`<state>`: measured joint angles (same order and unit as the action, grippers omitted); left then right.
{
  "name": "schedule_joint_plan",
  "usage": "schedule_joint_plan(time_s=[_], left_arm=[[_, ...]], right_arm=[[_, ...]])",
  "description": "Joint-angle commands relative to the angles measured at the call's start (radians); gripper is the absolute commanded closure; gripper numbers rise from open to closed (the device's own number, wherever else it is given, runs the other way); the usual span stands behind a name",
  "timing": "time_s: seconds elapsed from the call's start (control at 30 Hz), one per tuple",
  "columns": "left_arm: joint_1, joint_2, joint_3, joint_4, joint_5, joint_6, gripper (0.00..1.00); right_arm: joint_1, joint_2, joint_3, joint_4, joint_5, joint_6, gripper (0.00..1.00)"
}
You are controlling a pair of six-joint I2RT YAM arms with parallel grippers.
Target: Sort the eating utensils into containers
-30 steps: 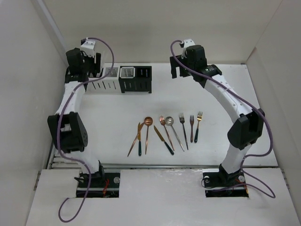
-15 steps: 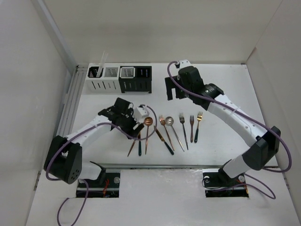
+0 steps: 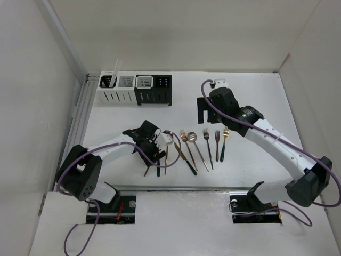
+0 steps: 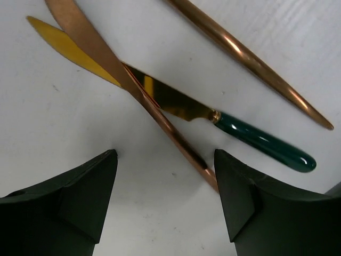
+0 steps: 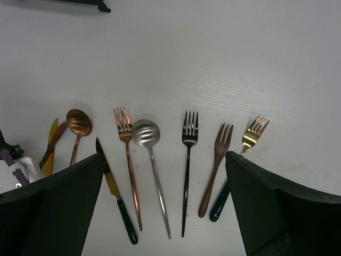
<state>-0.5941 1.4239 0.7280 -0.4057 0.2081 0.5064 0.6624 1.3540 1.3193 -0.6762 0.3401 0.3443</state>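
Several eating utensils lie in a row at the table's middle: a copper knife [image 3: 149,166] crossed over a gold green-handled knife [image 3: 158,165], a copper spoon [image 3: 167,156], a silver spoon [image 3: 196,146] and several forks [image 3: 208,148]. Four containers stand at the back left, two white [image 3: 116,95] and two black [image 3: 153,95]. Pale chopsticks [image 3: 114,72] lean out of the leftmost white one. My left gripper [image 3: 154,154] is open and low, its jaws either side of the copper knife [image 4: 160,114], with the gold knife [image 4: 256,138] just beyond. My right gripper [image 3: 204,111] is open and empty above the forks [image 5: 189,144].
The enclosure's white walls close in on the left, back and right. A metal rail [image 3: 80,114] runs along the table's left edge. Purple cables [image 3: 256,124] hang along both arms. The right wrist view also shows a gold dark-handled knife [image 5: 113,188] and a gold fork [image 5: 254,133].
My left arm swung from the back-left containers down to the crossed knives, leaving the chopsticks in the leftmost white container. My right gripper moved nearer, over the forks.
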Motion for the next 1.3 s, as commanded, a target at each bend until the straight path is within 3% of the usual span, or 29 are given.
schedule_joint_plan(time_s=[0.0,0.23,0.4,0.57,0.77,0.93,1.27], left_arm=[[-0.003,0.038,-0.009,0.056,-0.111,-0.071,0.31],[-0.048,0.125,-0.009,0.1,-0.197,-0.108,0.34],[-0.049,0.155,-0.009,0.091,-0.236,-0.131,0.74],[-0.013,0.175,0.001,0.073,-0.236,-0.14,1.0],[0.037,0.161,0.034,0.026,-0.207,-0.149,1.0],[0.123,0.086,0.214,-0.039,-0.096,-0.149,1.0],[0.231,-0.062,0.467,-0.028,-0.012,-0.118,1.0]], right_arm=[[0.008,-0.068,-0.012,0.0,0.053,0.044,0.0],[0.008,-0.167,-0.077,-0.009,0.092,0.062,0.0],[0.008,-0.217,-0.086,-0.01,0.103,0.073,0.0],[0.008,-0.227,-0.086,-0.01,0.123,0.073,0.0],[0.008,-0.227,-0.068,-0.01,0.134,0.062,0.0],[0.008,-0.199,-0.058,0.021,0.134,0.041,0.0],[0.008,-0.135,-0.02,0.112,0.116,-0.008,0.0]])
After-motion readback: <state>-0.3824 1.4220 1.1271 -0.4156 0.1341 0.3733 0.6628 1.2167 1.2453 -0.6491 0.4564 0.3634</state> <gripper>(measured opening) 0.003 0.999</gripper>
